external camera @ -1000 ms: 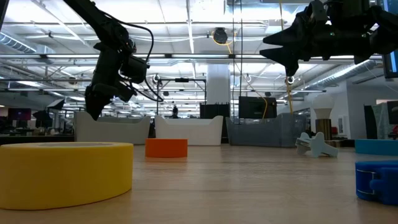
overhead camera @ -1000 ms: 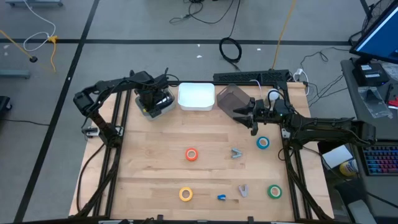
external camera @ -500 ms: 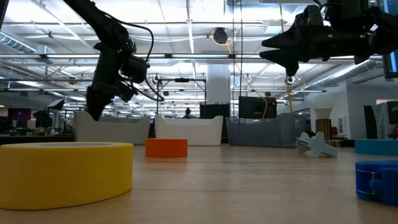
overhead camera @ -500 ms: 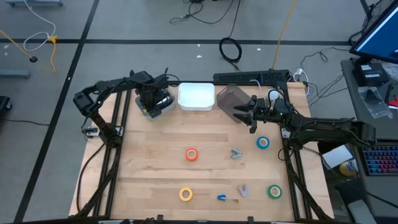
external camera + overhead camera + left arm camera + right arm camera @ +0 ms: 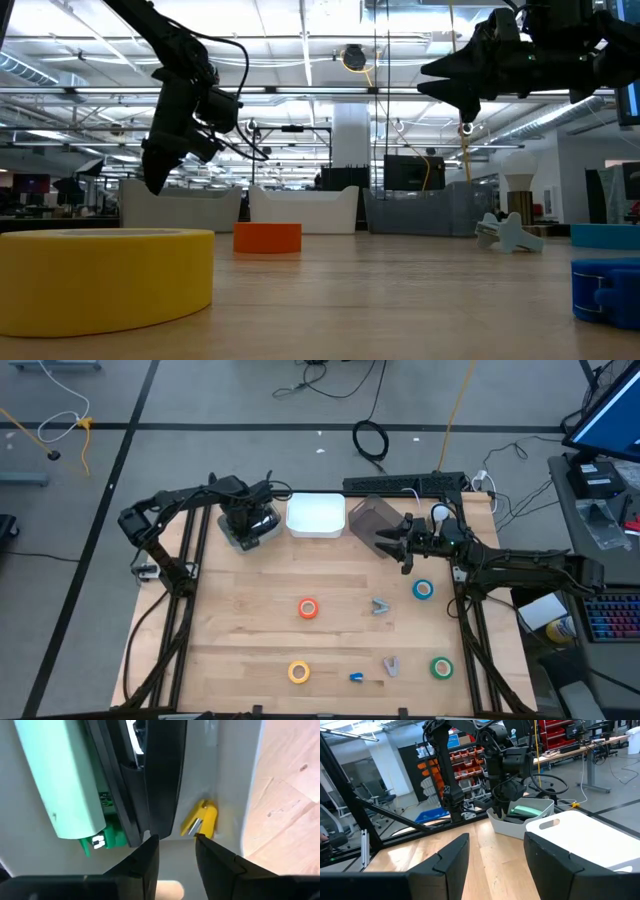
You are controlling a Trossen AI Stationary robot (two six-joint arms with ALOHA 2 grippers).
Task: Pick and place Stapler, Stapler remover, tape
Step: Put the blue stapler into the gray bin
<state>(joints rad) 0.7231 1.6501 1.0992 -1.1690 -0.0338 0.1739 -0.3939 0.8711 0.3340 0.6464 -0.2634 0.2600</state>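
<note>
My left gripper (image 5: 243, 523) is open and lowered into the grey bin (image 5: 262, 536) at the table's far side. In the left wrist view its fingers (image 5: 145, 862) stand on either side of the near end of a black stapler (image 5: 157, 775), beside a pale green stapler (image 5: 62, 785); I cannot tell whether they touch it. My right gripper (image 5: 388, 546) hovers open, high above the table, by the dark bin (image 5: 368, 513). Orange tape (image 5: 308, 608), yellow tape (image 5: 299, 672), blue tape (image 5: 423, 589) and green tape (image 5: 441, 667) lie flat on the table, with two grey stapler removers (image 5: 381, 605) (image 5: 391, 665).
A white bin (image 5: 316, 516) stands between the grey and dark bins along the far edge. A small blue bit (image 5: 356, 677) lies near the yellow tape. A yellow capsule-like bit (image 5: 200, 819) lies in the grey bin. Bare wood lies across the table's middle and left.
My right gripper has barely moved, still open. The tapes and stapler removers have stayed where they were.
</note>
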